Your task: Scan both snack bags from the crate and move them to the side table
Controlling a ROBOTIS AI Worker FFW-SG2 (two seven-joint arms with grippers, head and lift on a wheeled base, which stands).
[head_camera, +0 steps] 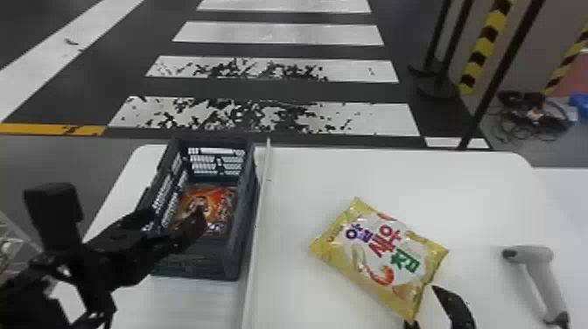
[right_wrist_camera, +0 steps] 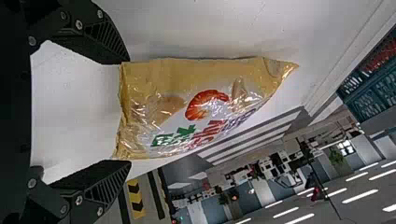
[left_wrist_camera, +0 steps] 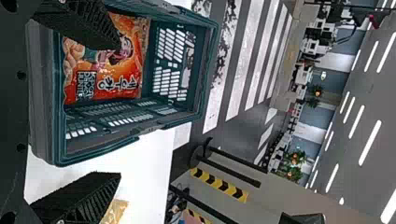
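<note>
In the head view, the left gripper [head_camera: 174, 218] hung over the crate [head_camera: 232, 260], which held the orange snack bag [head_camera: 214, 199]. The yellow snack bag [head_camera: 376, 258] lay on the table [head_camera: 302, 175], between the white strip [head_camera: 261, 197] and the scanner [head_camera: 533, 258], the right gripper [head_camera: 422, 307] at its near corner.

In the left wrist view, the jaws stood spread, one over the orange snack bag.

In the right wrist view, the jaws were apart at the yellow snack bag's end, perhaps just touching it.

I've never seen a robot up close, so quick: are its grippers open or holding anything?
Left gripper: open, at the crate, holding nothing.
Right gripper: open, at one end of the yellow snack bag, not closed on it.
</note>
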